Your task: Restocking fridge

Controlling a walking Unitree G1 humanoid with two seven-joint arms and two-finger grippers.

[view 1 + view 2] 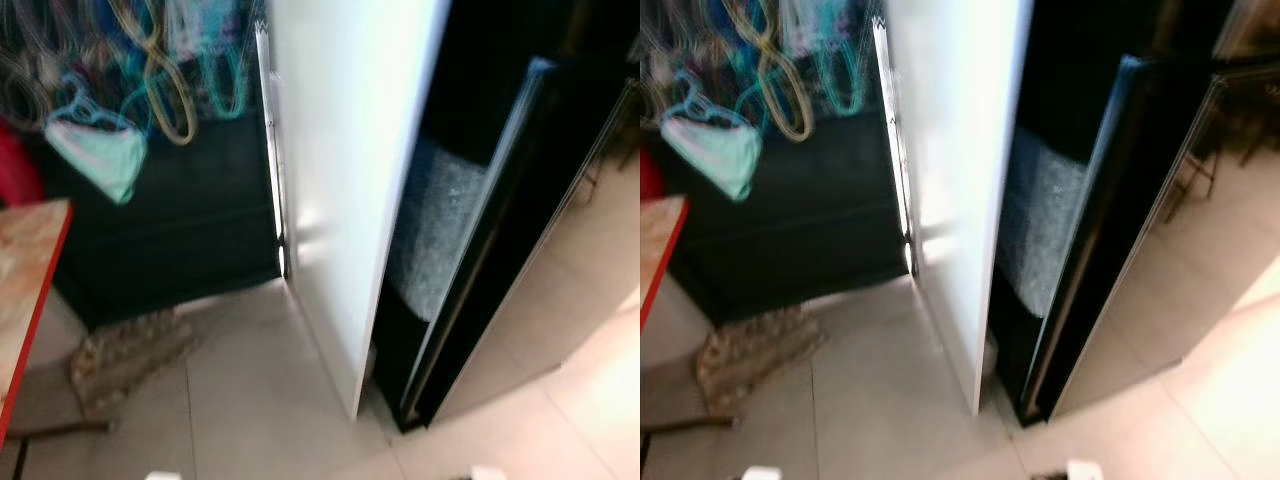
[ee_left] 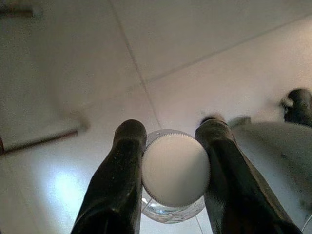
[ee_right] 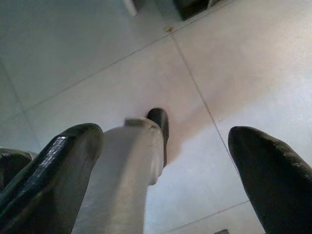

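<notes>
Seen from my head, the fridge stands at the right with its glossy door shut, beside a tall white panel. Between the panel and the fridge is a dark gap, with something pale grey and speckled low down. A black edge (image 1: 520, 220) runs along its right side. In the left wrist view my left gripper (image 2: 171, 141) is shut on a clear bottle with a ribbed white cap (image 2: 175, 168), held over the tiled floor. My right gripper (image 3: 163, 136) is open, with nothing between its fingers, and hangs over the floor.
A table with a red edge (image 1: 25, 290) juts in at the left. A patterned bag (image 1: 125, 355) lies on the floor before a dark cabinet (image 1: 180, 220) hung with clothes and hangers (image 1: 100, 150). Pale floor tiles (image 1: 260, 400) lead up to the white panel.
</notes>
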